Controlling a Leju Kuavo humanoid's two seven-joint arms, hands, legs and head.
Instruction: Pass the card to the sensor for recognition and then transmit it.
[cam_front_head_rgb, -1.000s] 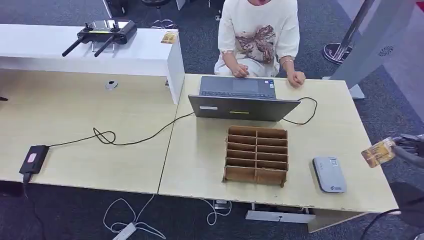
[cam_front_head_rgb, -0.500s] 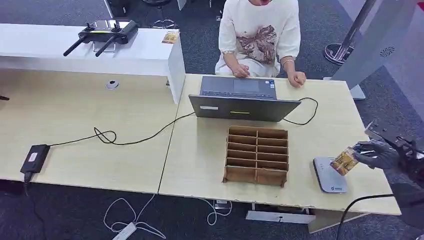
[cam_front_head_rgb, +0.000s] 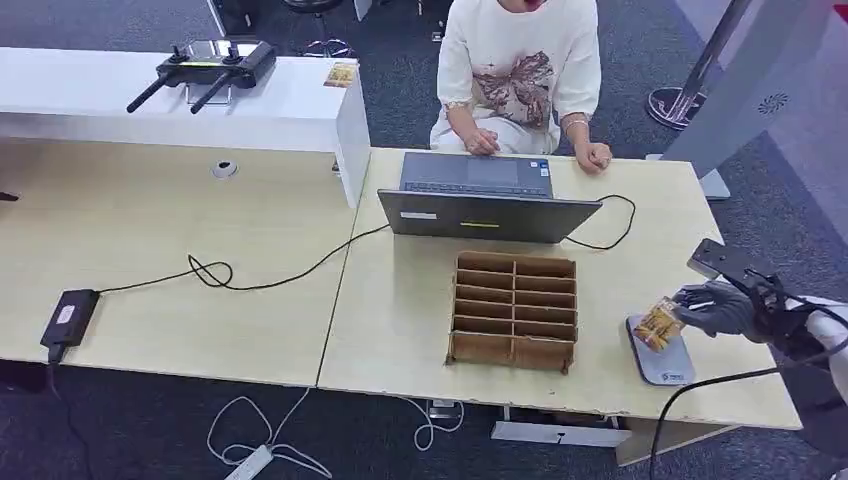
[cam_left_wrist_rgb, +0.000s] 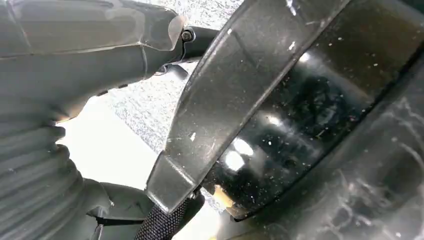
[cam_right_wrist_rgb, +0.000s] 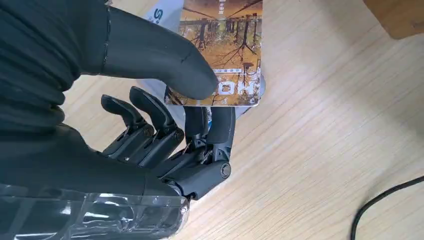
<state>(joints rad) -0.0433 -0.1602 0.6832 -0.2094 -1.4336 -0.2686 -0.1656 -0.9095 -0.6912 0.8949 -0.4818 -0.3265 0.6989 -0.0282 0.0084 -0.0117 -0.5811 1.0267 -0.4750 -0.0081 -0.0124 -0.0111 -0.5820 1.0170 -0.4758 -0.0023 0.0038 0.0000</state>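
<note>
My right hand (cam_front_head_rgb: 722, 308) comes in from the right edge of the table and holds a card (cam_front_head_rgb: 659, 323) with a golden-brown picture, thumb on top and fingers beneath. The card hangs just above the grey sensor pad (cam_front_head_rgb: 672, 365) near the table's front right corner. In the right wrist view the card (cam_right_wrist_rgb: 225, 55) covers much of the pale sensor (cam_right_wrist_rgb: 167, 14), with my thumb (cam_right_wrist_rgb: 155, 55) pressed on its face. In the left wrist view, my left hand (cam_left_wrist_rgb: 55, 115) hangs close against dark parts, its fingers hidden.
A brown cardboard organiser (cam_front_head_rgb: 513, 310) with several slots stands left of the sensor. Behind it a person (cam_front_head_rgb: 520, 70) sits at an open laptop (cam_front_head_rgb: 485, 200). A black cable (cam_front_head_rgb: 610, 235) loops beside the laptop. A charger (cam_front_head_rgb: 66, 318) lies far left.
My right hand has carried the card leftward from beyond the table's right edge to just over the sensor pad. The person and the other objects have stayed in place.
</note>
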